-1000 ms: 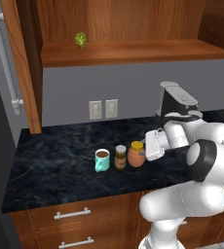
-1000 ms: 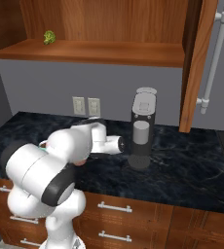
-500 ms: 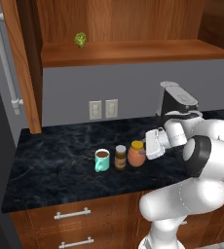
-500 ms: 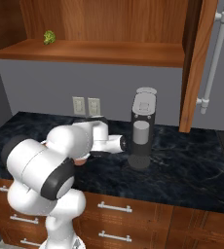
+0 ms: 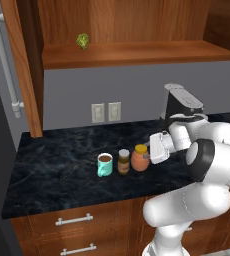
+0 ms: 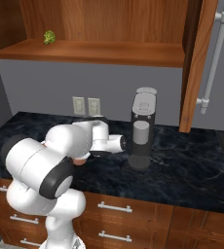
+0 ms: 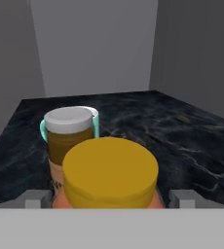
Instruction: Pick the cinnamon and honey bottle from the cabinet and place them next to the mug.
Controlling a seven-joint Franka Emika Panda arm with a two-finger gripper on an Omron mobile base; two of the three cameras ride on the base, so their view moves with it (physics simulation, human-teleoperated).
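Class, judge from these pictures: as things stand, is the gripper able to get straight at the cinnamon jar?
Probably not. The honey bottle stands between the gripper fingertips, with the cinnamon right behind it and the mug beyond, so the bottle blocks a direct approach.

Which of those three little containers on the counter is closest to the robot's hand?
The honey bottle, orange with a yellow lid, at the row's end by the hand; cinnamon and mug stand beyond.

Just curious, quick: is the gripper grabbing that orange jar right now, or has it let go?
Gripper: closed, one fingertip on either side of the honey bottle, still holding it.
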